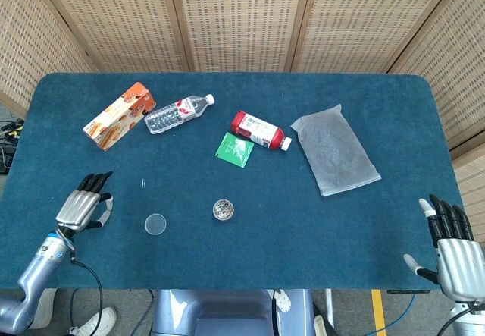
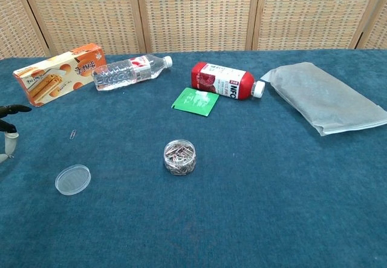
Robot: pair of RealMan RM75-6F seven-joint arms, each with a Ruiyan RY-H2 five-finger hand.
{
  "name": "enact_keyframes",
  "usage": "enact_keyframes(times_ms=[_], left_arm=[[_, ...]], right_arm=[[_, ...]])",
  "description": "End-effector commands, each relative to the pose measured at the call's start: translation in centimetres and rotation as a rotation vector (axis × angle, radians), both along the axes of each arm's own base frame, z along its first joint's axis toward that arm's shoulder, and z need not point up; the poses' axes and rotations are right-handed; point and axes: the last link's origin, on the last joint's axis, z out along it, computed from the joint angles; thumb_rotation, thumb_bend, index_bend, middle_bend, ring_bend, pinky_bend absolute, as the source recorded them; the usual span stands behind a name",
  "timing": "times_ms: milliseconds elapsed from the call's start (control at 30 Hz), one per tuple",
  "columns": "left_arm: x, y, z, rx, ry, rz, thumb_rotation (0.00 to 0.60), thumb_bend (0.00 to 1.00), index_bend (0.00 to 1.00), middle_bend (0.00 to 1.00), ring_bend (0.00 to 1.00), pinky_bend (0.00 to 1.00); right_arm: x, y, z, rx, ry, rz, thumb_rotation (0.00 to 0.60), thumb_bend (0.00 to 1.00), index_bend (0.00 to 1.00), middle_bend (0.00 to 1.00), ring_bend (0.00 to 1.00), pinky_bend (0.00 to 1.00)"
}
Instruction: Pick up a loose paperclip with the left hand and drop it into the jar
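My left hand: silver metal back plate, black fingers, white thumb, blue ring at the wrist, grey-blue forearm, black cable trailing off it. My right hand: same silver back, black fingers, white thumb, blue cable beside the wrist
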Motion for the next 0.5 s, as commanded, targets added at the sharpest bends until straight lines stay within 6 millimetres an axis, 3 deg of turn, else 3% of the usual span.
enact_keyframes(times_ms=[33, 67, 133, 200, 267, 500], left_arm=[[2.0, 0.6, 0.7, 0.022, -0.054, -0.042, 0.600, 0.44, 0.71, 0.00, 0.00, 0.00], [3.9, 1.0, 0.9, 0.030, -0.092, -0.088, 0.600, 0.44, 0.71, 0.00, 0.00, 0.00], [5.9, 1.3, 1.0, 0.026, -0.116, -0.129, 0.600, 0.44, 0.71, 0.00, 0.00, 0.00], [9.8, 1.7, 0.4, 0.007, -0.153, -0.222, 0.600, 0.44, 0.71, 0.00, 0.00, 0.00], [12.4, 2.0, -0.4, -0.013, -0.162, -0.255, 0.600, 0.44, 0.71, 0.00, 0.00, 0.00], [18.5, 2.8, -3.9, -0.077, -0.228, -0.285, 0.600, 0.44, 0.71, 0.00, 0.00, 0.00]], right_arm=[[0.0, 0.0, 0.1, -0.002, -0.001, -0.001, 0.600, 0.00, 0.00, 0.00, 0.00, 0.00], [0.0, 0.0, 0.1, -0.003, -0.003, -0.001, 0.600, 0.00, 0.00, 0.00, 0.00, 0.00], [-0.1, 0.0, 0.1, -0.003, -0.004, -0.001, 0.600, 0.00, 0.00, 0.00, 0.00, 0.00], [-0.1, -0.1, 0.2, -0.005, -0.006, -0.004, 0.600, 0.00, 0.00, 0.00, 0.00, 0.00], [-0.2, -0.2, 0.2, -0.005, -0.007, -0.007, 0.600, 0.00, 0.00, 0.00, 0.00, 0.00], [-0.4, -0.4, 0.3, -0.005, -0.009, -0.019, 0.600, 0.00, 0.00, 0.00, 0.00, 0.00]])
